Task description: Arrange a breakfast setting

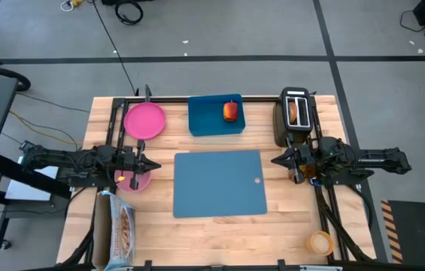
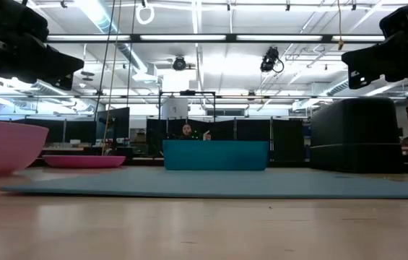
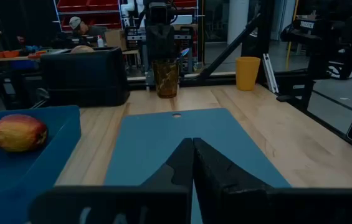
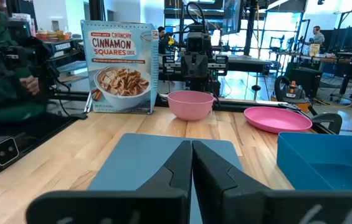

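The left gripper (image 1: 154,163) is closed tight and holds nothing. It hangs just off one short side of the mat (image 1: 220,183). The pink bowl (image 1: 132,179) sits right below its arm, and the pink plate (image 1: 145,120) lies just beside it. The right gripper (image 1: 276,159) is closed and empty too, across the mat. The toast (image 1: 295,111) stands in the toaster (image 1: 295,117) near it. The apple (image 1: 231,111) rests in the blue tray (image 1: 216,120) past the mat. The orange cup (image 1: 320,242) stands well in front of the right arm.
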You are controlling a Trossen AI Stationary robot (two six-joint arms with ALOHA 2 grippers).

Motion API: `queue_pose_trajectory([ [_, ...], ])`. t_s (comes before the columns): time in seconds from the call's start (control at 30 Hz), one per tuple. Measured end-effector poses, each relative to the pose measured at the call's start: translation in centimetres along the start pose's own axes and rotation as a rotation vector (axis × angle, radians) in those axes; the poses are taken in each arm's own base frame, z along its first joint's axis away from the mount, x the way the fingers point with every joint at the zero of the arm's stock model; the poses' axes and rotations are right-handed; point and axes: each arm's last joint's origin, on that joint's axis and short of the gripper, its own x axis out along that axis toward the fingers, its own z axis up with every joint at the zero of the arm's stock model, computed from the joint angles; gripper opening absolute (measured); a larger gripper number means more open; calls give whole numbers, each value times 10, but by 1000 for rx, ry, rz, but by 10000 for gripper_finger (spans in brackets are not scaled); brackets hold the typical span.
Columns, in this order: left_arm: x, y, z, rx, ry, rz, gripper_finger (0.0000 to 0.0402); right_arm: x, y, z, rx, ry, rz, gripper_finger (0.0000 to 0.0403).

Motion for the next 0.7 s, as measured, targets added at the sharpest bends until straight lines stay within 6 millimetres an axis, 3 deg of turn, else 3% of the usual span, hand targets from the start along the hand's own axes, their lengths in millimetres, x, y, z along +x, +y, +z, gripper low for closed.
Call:
queue_pose_trajectory([
  [0.7,0,0,5,-50,-55,0,11,0,0,0,0,0,0,21],
])
